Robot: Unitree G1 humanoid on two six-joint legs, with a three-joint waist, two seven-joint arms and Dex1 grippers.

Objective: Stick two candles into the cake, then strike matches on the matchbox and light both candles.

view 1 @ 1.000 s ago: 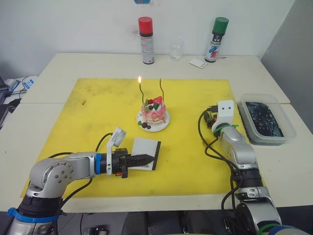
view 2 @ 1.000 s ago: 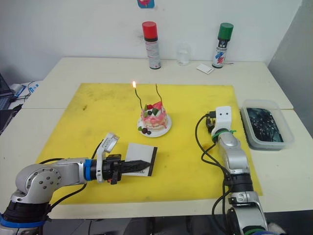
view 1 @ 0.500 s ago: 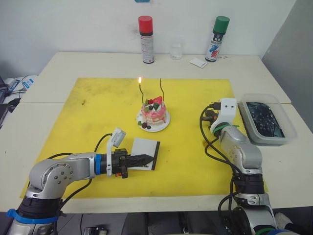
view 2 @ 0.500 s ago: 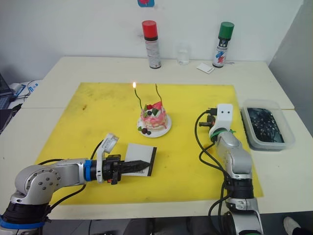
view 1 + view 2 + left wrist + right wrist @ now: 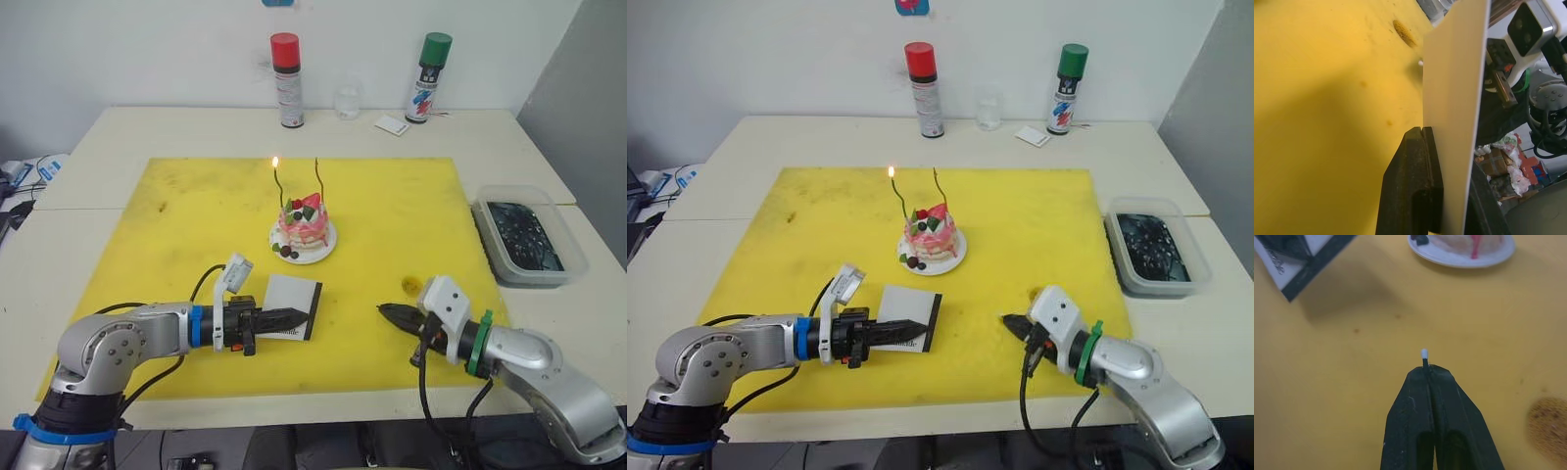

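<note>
A pale table point(image 5: 118, 137) stands against a white wall, and a yellow mat point(image 5: 392, 225) covers most of its near half. At the mat's right edge sits a clear plastic tray point(image 5: 578, 257) with dark contents. Along the back stand 2 spray cans, 1 red-capped point(image 5: 286, 67) and 1 green-capped point(image 5: 429, 65), with a small white card point(image 5: 394, 124) near the green one.

The cake point(image 5: 303, 225) rests on its white plate point(image 5: 322, 249) at the mat's middle. 2 candles rise from it: the left candle point(image 5: 279, 188) carries a small flame, the right candle point(image 5: 318, 182) is unlit.

The left gripper point(image 5: 289, 317) lies low over the mat in front of the cake, its fingers point(image 5: 1413, 181) clamped on the matchbox point(image 5: 294, 304), whose dark strip faces right. The right gripper point(image 5: 1011, 322) points toward the matchbox, a short way apart, fingers pressed together on a match point(image 5: 1424, 357); its pale head pokes just past the tips, seemingly unlit.
</note>
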